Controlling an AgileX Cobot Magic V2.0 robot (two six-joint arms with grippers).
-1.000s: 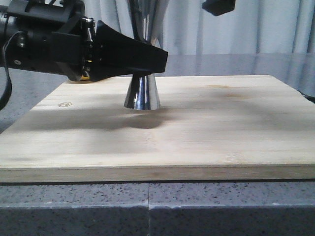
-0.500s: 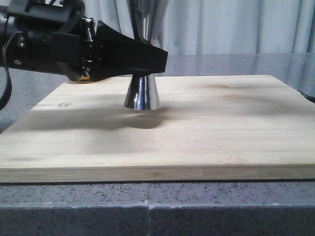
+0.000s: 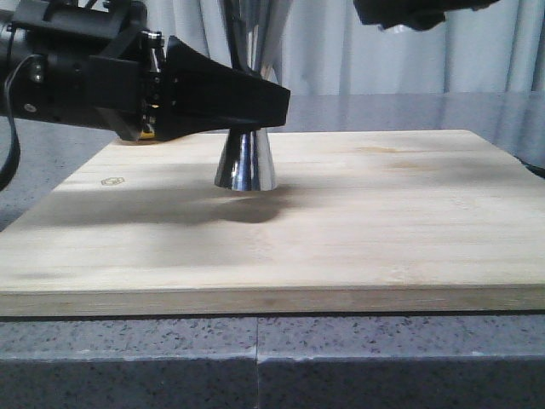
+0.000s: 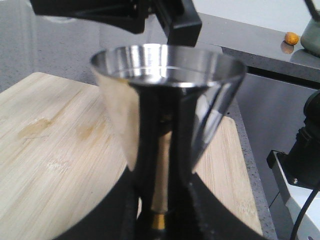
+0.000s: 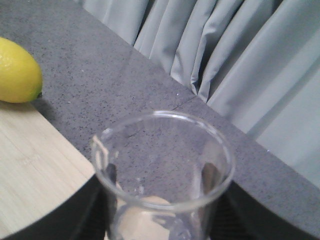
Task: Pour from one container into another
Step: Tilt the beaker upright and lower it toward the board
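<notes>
The steel jigger [image 3: 245, 162] is held upright above the wooden board [image 3: 383, 221]. My left gripper [image 3: 255, 102] comes in from the left and is shut on its narrow waist. In the left wrist view the open cup of the jigger [image 4: 167, 62] faces me, with the gold band [image 4: 158, 220] between the black fingers [image 4: 135, 210]. My right gripper [image 3: 400, 13] hangs at the top edge, up and to the right of the jigger. In the right wrist view it is shut on the clear glass beaker [image 5: 162, 200], which is held upright, and no liquid can be made out in it.
The board lies on a grey speckled stone counter [image 3: 128, 358], with grey curtains [image 3: 383, 51] behind. A yellow lemon [image 5: 17, 70] rests on the counter just off a board corner. A black arm part [image 4: 125, 12] hangs above the jigger.
The right gripper left the top of the front view earlier. It is now back, larger and a little further right. The left gripper and jigger have not moved.
</notes>
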